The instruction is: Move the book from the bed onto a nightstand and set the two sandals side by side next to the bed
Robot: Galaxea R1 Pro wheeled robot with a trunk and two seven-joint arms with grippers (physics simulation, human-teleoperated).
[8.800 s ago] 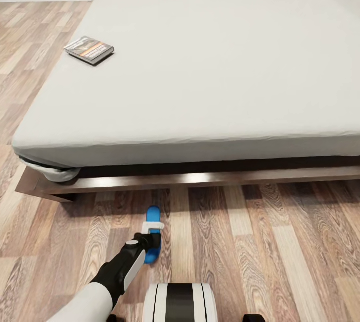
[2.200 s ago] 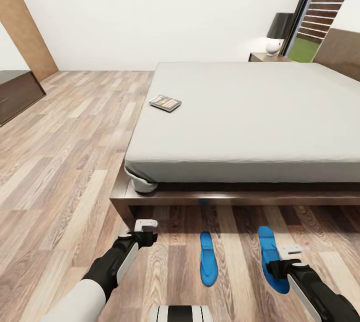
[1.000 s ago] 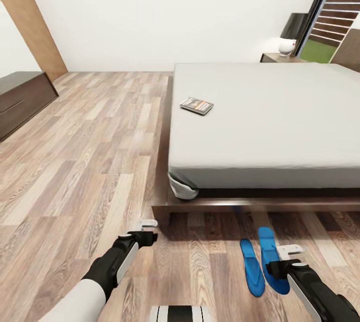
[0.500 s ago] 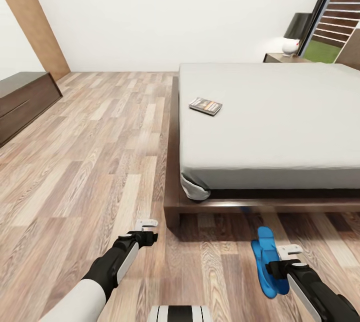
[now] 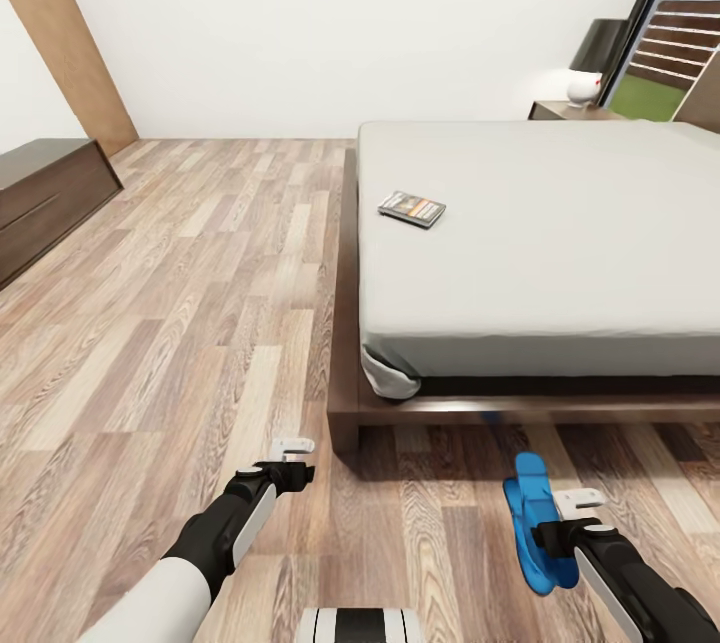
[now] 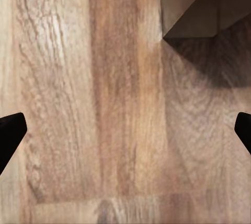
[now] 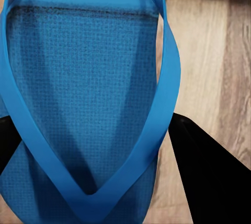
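Nearest, the left gripper (image 5: 293,459) hangs over bare plank floor (image 5: 180,343) with nothing in it. In the left wrist view its dark fingertips (image 6: 10,132) sit at opposite edges of the picture, so the jaws stand wide apart, with only wood grain and the corner of the bed frame (image 6: 188,4) between and beyond them.

The right gripper (image 5: 580,513) holds one sandal up off the floor, over the other one; they show in the head view as overlapping blue shapes just before the bed's near edge. In the right wrist view a blue sole and its strap (image 7: 89,104) lie between two dark fingers (image 7: 209,177), one on each side of the sandal. The jaws clamp it.

Beyond them the bed (image 5: 560,253) stretches away, its grey mattress on a dark wooden frame. The book (image 5: 412,209) lies flat on the mattress near the left edge, well apart from both grippers.

At the far end of the bed a nightstand (image 5: 560,109) carries a lamp (image 5: 590,63), beside a window (image 5: 670,33). A long dark cabinet (image 5: 45,203) stands against the left wall.
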